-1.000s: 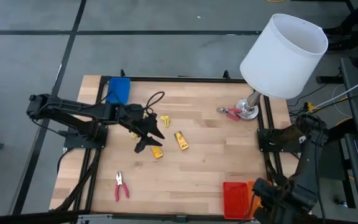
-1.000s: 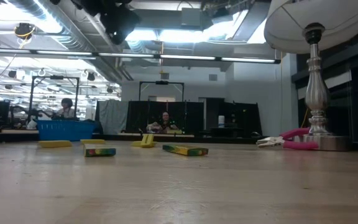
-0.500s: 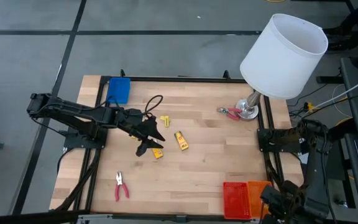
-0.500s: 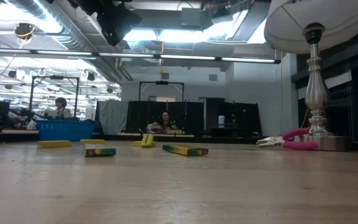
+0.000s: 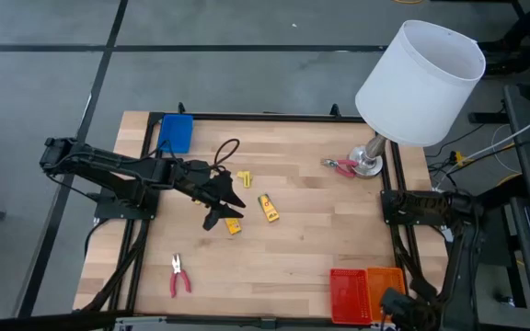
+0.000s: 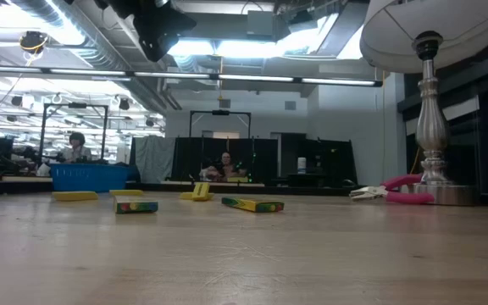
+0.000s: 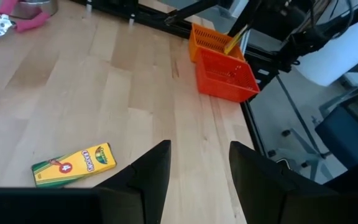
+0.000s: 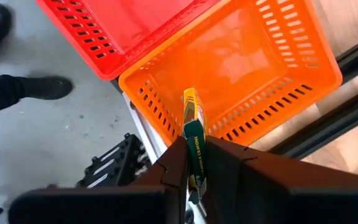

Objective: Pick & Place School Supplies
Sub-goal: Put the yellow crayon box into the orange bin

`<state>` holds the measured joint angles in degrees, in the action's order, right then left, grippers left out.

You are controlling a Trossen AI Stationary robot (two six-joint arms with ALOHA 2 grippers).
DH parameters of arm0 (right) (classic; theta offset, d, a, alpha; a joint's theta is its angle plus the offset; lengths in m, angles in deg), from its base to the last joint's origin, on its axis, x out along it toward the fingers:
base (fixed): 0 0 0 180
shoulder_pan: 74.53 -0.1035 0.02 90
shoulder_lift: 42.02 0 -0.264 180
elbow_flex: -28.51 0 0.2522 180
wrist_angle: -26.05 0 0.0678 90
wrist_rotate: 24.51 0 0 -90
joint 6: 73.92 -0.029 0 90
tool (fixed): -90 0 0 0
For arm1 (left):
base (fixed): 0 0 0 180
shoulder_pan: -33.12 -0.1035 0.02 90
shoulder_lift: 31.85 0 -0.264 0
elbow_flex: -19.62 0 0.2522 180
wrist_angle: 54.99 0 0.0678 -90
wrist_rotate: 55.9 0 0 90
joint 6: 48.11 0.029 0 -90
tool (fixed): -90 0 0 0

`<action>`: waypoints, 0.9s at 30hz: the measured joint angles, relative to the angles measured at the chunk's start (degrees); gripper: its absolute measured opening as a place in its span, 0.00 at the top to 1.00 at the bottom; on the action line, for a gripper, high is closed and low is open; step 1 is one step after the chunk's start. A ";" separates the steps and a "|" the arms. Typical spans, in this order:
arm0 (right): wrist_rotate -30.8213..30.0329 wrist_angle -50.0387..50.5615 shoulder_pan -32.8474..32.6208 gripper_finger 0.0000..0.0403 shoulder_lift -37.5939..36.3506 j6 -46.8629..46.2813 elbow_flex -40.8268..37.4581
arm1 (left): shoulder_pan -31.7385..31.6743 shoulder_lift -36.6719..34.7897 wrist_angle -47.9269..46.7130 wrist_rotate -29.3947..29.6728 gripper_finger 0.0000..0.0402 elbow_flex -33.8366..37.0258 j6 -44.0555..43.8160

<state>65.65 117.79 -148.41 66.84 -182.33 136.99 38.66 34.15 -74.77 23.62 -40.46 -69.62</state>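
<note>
My left gripper [image 5: 221, 210] hovers open above the table's middle. A yellow crayon packet [image 7: 73, 165] lies flat just ahead of its fingers, also visible in the high view [image 5: 234, 225]. A second packet [image 5: 267, 208] and a tiny yellow piece [image 5: 244, 177] lie flat nearby. One pair of red-handled pliers [image 5: 180, 276] lies near the near edge, and another pair [image 5: 340, 166] lies by the lamp base. My right gripper [image 8: 194, 155] is at the near right corner, shut on a third packet [image 8: 193, 127] over the orange tray [image 8: 272, 68]. My right gripper pinches the yellow-green crayon packet by its green end [image 8: 195, 144] between the two fingers. The packet runs along the fingers and sticks out beyond them, on edge, over the inside of the orange tray. I cannot tell whether its far end touches the tray floor.
The red tray [image 5: 348, 294] and orange tray [image 5: 386, 283] stand side by side at the near right corner. A blue tray [image 5: 175, 133] is at the far left. The white-shaded lamp [image 5: 419, 83] stands at the far right, with a black cable loop [image 5: 228, 147] beside the left arm.
My right arm has drawn back toward the near right corner, uncovering the orange tray beside the red one. My left gripper has stayed over the table's middle, open.
</note>
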 joint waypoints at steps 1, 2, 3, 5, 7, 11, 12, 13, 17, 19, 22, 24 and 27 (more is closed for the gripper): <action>0.05 0.03 0.24 0.89 0.16 0.84 0.00 | 0.00 0.00 0.16 -0.01 0.60 0.00 -0.27; 0.08 0.16 0.40 0.89 0.19 1.29 0.00 | 0.03 0.00 0.34 -0.01 0.60 0.00 -0.44; -0.15 0.42 0.58 0.89 0.19 1.64 0.00 | 0.10 0.00 0.37 -0.04 0.60 0.00 -0.62; -0.84 1.38 0.92 0.88 0.19 1.96 0.00 | 0.11 0.00 0.37 -0.05 0.60 0.00 -0.86; -0.85 2.49 1.12 0.87 0.19 2.07 0.00 | 0.11 0.00 0.40 -0.31 0.60 0.00 -0.87; -0.81 2.62 1.59 0.86 0.19 2.36 0.00 | 0.11 0.00 0.52 -0.48 0.60 0.00 -0.88; -0.81 2.64 1.74 0.85 0.19 2.31 0.00 | 0.11 0.00 0.52 -0.52 0.60 0.00 -0.93; -0.83 2.62 1.83 0.85 0.19 2.04 0.00 | 0.11 0.00 0.52 -0.52 0.60 0.00 -1.10; -1.26 2.99 1.92 0.82 0.19 0.42 0.00 | 0.11 0.00 0.73 -0.55 0.60 0.00 -1.27; -1.25 3.63 1.94 0.81 0.19 -0.53 0.00 | 0.11 0.00 0.74 -0.55 0.60 0.00 -1.24; -1.25 5.23 2.09 0.77 0.19 -2.07 0.00 | 0.11 0.00 0.73 -0.55 0.60 0.00 -0.85; -1.25 6.37 2.18 0.74 0.19 -2.94 0.00 | 0.11 0.00 0.72 -0.55 0.60 0.00 -0.83; -1.23 7.86 2.52 0.67 0.19 -3.29 0.00 | 0.11 0.00 0.72 -0.55 0.60 0.00 -0.79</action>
<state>64.42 125.64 -145.90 67.04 -185.62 136.99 38.77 34.15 -74.05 23.07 -40.46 -70.41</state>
